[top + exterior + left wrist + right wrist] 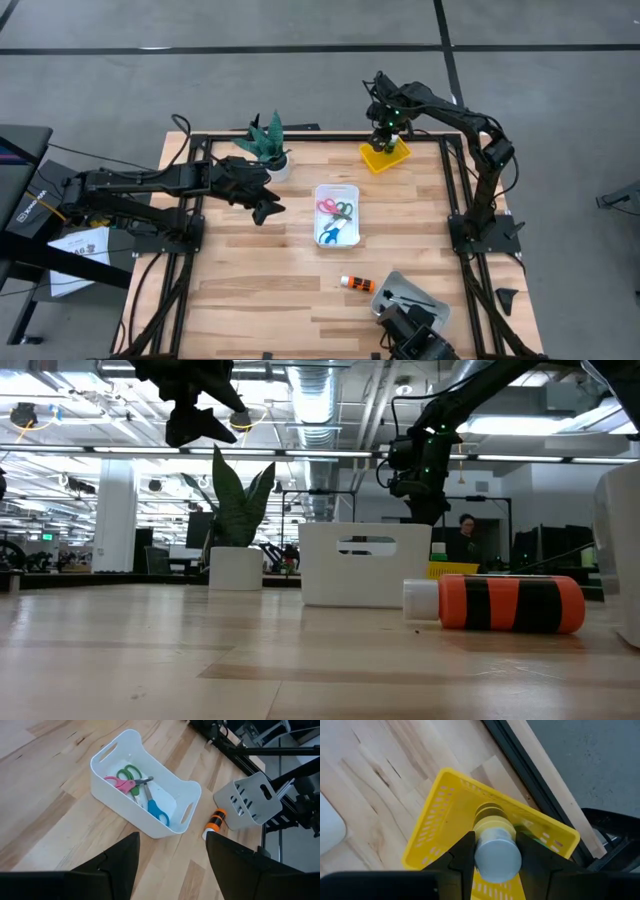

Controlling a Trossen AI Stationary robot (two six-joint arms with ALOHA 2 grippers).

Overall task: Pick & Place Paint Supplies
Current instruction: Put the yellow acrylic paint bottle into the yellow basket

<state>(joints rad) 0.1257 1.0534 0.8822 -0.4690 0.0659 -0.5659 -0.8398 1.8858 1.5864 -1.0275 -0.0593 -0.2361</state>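
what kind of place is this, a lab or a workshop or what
Likely a robotics lab in an open industrial hall: a wooden table framed by two mounted arms, a concrete floor, and exposed ducts with strip lights overhead.

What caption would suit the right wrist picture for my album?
Right gripper holds a yellow paint bottle above the yellow tray.

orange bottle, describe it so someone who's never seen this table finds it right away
Start at the white tray in the middle of the table; the grey tray sits at the near right corner. The orange bottle lies on its side on bare wood between them, beside the grey tray. It has black stripes and a white cap.
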